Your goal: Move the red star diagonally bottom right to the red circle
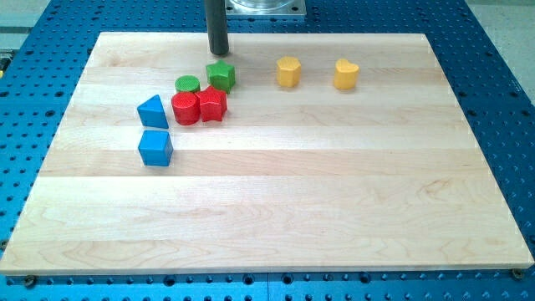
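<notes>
My tip [218, 53] just above green star [221, 75]

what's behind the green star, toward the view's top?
My tip stands just behind the green star, close to its top edge; contact can't be judged. Past it, only bare board. The rod hides a strip of wood.

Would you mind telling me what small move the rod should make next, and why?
Probably bring my tip down the view past the green star to the top of the red star. The red star sits touching the right of the red circle, so it needs pushing toward the view's bottom.
</notes>
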You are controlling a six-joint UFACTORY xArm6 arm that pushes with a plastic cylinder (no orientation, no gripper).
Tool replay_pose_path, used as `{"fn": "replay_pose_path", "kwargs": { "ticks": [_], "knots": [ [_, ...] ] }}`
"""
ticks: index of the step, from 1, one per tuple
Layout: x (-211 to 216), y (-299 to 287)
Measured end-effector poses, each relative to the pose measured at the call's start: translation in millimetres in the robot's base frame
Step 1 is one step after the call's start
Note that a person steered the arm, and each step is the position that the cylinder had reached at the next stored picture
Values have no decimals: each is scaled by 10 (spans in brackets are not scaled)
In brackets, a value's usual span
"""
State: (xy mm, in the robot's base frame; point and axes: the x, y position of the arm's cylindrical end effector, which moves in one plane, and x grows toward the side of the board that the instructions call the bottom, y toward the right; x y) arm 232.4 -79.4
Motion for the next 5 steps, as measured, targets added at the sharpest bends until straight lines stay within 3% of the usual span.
{"fn": "replay_pose_path", "kwargs": {
  "ticks": [4,5],
  "knots": [
    [16,-3],
    [271,-207]
  ]
}}
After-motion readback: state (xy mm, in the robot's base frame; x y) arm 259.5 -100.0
